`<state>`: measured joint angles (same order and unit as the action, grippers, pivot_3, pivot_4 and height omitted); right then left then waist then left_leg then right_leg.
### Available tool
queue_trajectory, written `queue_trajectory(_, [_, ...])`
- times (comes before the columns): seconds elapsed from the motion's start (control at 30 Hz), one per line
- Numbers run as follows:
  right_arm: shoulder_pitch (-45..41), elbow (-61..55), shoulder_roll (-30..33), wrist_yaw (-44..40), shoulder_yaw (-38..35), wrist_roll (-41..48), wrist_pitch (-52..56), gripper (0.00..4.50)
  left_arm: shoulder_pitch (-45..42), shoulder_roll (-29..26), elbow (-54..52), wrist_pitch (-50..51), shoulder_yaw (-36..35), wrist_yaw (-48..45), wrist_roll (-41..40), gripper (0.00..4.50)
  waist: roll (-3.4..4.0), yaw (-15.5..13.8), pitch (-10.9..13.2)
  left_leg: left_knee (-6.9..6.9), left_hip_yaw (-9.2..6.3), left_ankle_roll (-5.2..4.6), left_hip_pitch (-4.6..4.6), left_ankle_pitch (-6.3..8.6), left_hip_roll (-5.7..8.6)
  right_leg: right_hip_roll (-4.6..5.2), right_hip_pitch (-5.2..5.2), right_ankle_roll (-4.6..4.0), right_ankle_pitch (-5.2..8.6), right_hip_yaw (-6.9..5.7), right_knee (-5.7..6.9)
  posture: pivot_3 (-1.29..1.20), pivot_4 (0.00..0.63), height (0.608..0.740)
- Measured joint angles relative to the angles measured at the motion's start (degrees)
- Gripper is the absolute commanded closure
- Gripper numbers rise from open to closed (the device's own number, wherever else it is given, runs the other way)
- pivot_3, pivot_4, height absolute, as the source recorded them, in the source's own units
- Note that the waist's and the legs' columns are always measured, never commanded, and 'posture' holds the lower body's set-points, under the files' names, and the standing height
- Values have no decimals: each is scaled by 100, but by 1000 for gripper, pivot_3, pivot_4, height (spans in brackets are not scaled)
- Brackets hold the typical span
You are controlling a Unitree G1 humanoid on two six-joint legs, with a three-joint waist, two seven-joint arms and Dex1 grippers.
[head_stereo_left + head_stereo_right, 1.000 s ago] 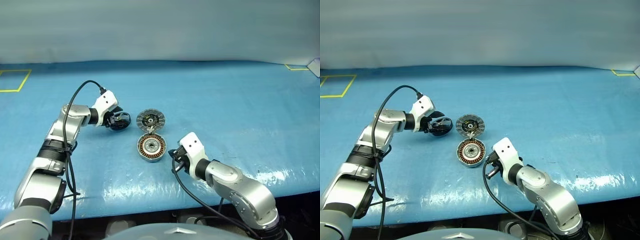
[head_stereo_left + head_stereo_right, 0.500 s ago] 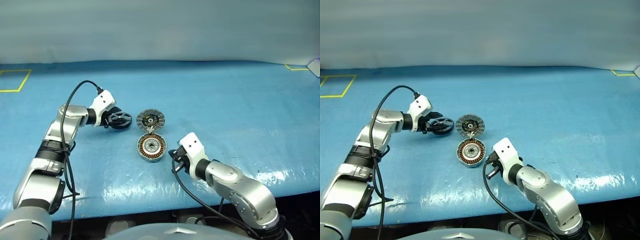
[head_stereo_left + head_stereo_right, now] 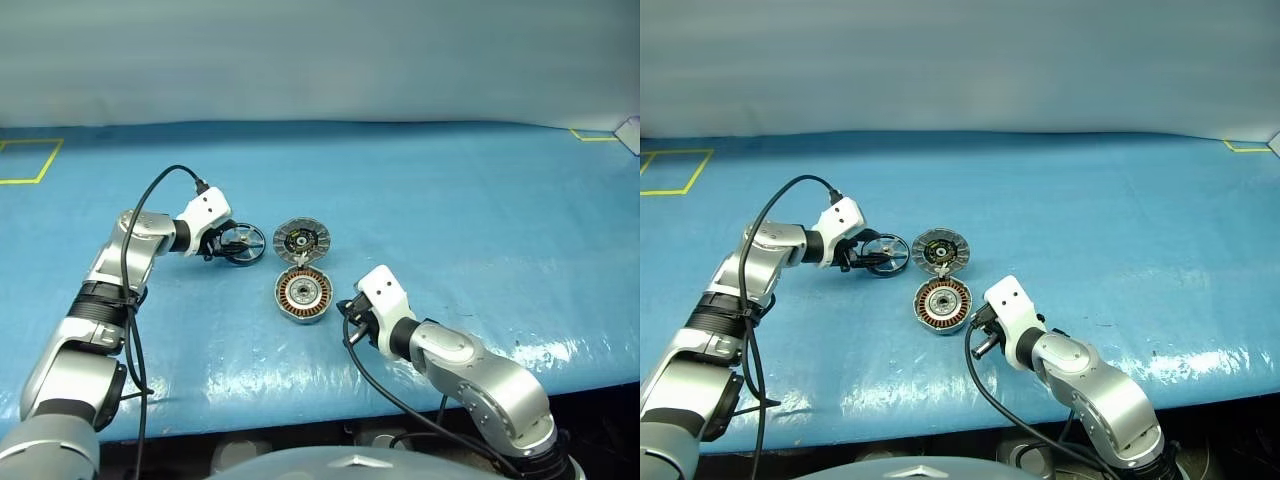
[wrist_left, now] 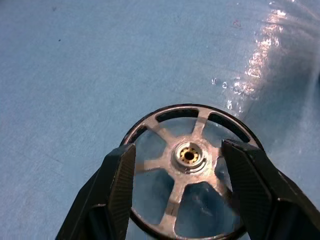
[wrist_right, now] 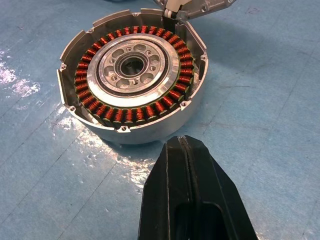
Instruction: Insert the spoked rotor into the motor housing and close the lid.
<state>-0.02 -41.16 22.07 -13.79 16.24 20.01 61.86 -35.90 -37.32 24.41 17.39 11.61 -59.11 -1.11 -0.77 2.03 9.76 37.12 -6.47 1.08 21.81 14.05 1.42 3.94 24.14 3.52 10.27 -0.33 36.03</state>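
Spoked rotor (image 4: 186, 175): now lying flatter than a second ago, between the left gripper's (image 3: 232, 245) fingers, which have narrowed around its hub, left of the open lid (image 3: 301, 239). Motor housing (image 3: 303, 294): unmoved on blue counter (image 3: 480, 210). Right gripper (image 5: 192, 165): fingers together, empty, beside housing.

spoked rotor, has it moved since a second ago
Yes. The spoked rotor, between the left gripper's open fingers, has tipped from edge-on and dark to showing its spokes, and sits slightly nearer the open lid, which stayed put.

Head cameras high, wrist cameras tight
Both eye views look down across the blue table (image 3: 480, 200); each wrist view hugs it, sharing the centre.
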Motion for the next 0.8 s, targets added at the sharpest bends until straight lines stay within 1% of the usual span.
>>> queue_trajectory(0.37, [20,0,5,-6,7,-45,0,4500,31,2,2,-216,-2,92,67,1532,0,1,0,0,0,0,0,0,0,0,0,0,0,0,0,0,150,740])
queue_trajectory(0.57, [28,0,24,-8,7,-49,1,4500,26,-7,-36,-203,-225,282,-8,1532,0,1,0,0,0,0,0,0,0,0,0,1,0,0,0,0,150,740])
queue_trajectory(0.67, [26,1,32,-13,8,-49,2,4500,16,-7,-247,-131,-245,227,-97,1532,0,-4,0,0,0,0,1,0,0,0,0,1,0,0,0,0,150,740])
queue_trajectory(0.8, [3,14,48,-22,52,-54,3,4500,-159,-53,-335,25,-239,-100,-234,1532,0,-2,0,1,0,0,0,0,0,0,0,0,0,0,0,0,150,740])
